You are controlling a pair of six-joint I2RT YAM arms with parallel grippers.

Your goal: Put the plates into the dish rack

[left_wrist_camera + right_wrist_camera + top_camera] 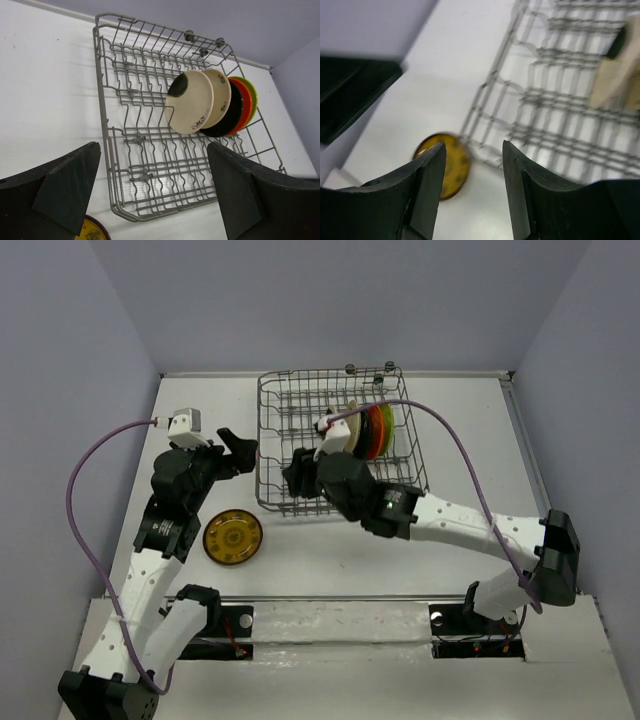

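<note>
Likely stiff, light and slick, the flat-lying yellow plate (232, 537) wants a rim grip from the left pincer (153, 160), spread wide and empty.

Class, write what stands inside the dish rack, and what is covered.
Five stand on edge: cream plate in front, then beige plate, black plate, orange-red plate, green plate. Each covers most of the next.
</note>
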